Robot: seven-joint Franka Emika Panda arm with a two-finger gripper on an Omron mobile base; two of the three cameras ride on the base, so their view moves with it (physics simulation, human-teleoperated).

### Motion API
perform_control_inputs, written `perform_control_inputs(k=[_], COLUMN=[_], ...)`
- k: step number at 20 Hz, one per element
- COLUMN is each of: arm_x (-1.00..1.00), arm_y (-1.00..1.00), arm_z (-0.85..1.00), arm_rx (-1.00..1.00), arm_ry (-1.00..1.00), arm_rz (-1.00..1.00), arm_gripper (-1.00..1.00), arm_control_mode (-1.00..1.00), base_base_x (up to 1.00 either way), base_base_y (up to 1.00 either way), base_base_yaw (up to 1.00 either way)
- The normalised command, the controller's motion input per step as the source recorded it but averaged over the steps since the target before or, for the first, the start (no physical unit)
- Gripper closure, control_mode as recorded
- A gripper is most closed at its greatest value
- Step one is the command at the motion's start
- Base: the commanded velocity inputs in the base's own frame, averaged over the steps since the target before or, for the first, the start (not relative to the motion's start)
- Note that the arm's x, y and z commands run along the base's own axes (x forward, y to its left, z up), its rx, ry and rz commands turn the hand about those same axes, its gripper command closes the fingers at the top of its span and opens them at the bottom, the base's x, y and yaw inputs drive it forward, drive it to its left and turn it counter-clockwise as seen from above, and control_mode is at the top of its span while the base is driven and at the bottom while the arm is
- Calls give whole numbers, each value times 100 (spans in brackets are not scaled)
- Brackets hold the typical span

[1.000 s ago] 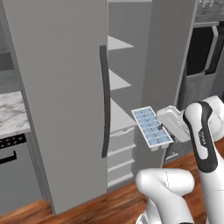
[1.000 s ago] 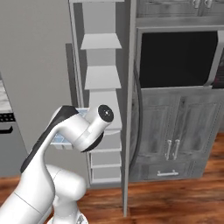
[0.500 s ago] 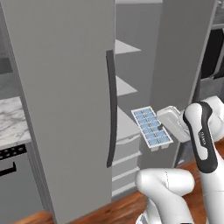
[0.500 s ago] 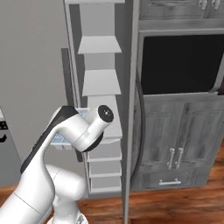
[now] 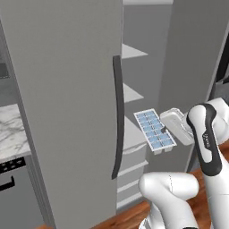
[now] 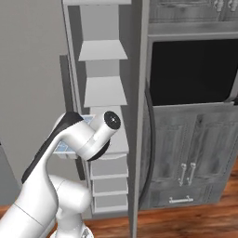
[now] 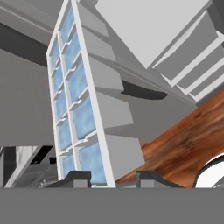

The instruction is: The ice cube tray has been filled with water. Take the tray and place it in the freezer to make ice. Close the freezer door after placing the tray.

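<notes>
— Where is the ice cube tray (image 5: pixel 154 131)?
— Clamped at one end in the gripper (image 7: pixel 109 178), held in the air before the open freezer (image 6: pixel 103 93), just off its white shelves (image 5: pixel 130 94).
— What's left?
— Shelving it, then shutting the freezer door (image 5: pixel 67 98).

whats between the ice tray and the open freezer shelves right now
Nothing: in the left base view the white ice cube tray with pale blue cells, held by the hand, sits before the white freezer shelves across bare air.
</notes>
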Motion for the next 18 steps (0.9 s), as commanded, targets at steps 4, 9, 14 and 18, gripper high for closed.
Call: perform_control_inputs(k=[4, 9, 14, 18], arm_x=[0, 0, 0, 0], arm_y=[0, 0, 0, 0], arm_z=[0, 0, 0, 0], arm_rx=[0, 0, 0, 0], arm_ry=[0, 0, 0, 0], arm_rz=[0, 0, 0, 0], arm_gripper=[100, 100, 100, 100], arm_control_mode=[100, 100, 100, 100], base_base_x=[21, 30, 54, 59], base_base_y=[-16, -8, -2, -5], base_base_yaw=[-6, -5, 0, 0])
